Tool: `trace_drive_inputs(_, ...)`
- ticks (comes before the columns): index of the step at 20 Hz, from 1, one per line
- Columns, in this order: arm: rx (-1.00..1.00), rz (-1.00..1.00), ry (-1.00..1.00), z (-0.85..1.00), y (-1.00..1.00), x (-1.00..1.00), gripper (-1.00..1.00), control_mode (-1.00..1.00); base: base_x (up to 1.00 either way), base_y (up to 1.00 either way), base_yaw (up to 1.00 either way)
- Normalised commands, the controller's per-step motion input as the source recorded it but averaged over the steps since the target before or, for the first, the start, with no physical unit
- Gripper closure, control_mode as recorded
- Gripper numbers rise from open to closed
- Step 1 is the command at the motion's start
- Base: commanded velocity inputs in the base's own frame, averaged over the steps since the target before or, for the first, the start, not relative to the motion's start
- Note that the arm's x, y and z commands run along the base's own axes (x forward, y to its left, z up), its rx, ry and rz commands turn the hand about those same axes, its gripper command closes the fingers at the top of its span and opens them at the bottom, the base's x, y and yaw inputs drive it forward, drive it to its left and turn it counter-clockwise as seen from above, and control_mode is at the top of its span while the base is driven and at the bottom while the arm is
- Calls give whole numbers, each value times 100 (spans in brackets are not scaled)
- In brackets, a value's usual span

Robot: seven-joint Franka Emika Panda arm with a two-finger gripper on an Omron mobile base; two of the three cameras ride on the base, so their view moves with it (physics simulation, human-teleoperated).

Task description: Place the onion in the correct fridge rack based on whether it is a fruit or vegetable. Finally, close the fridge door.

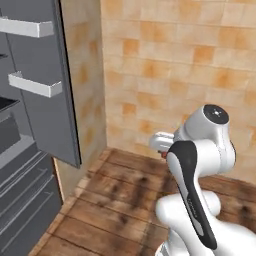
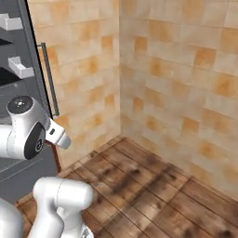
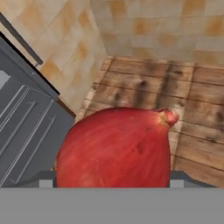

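The task was judged to be at its carrying stage: nothing had yet been set on the fridge rack (image 1: 6,104), and the fridge door (image 1: 45,80) stood open, so both placing and closing were left. In the left base view the door bins (image 1: 35,86) and the rack's edge were seen at far left, with the arm low at right. In the hand view the onion (image 3: 114,148) was shown close up, gripped by the gripper (image 3: 113,180) with its fingers closed against its sides, above the wooden floor (image 3: 175,92).
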Motion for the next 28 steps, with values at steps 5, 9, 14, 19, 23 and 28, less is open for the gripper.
trace_drive_inputs(5,0,0,0,0,0,0,100,100,3,0,63)
trace_drive_inputs(9,0,0,0,0,0,0,100,100,0,0,64)
trace_drive_inputs(14,0,0,0,0,0,0,100,100,13,-4,54)
trace_drive_inputs(19,0,0,0,0,0,0,100,100,34,-4,46)
trace_drive_inputs(23,0,0,0,0,0,0,100,100,47,-1,39)
trace_drive_inputs(28,0,0,0,0,0,0,100,100,71,0,21)
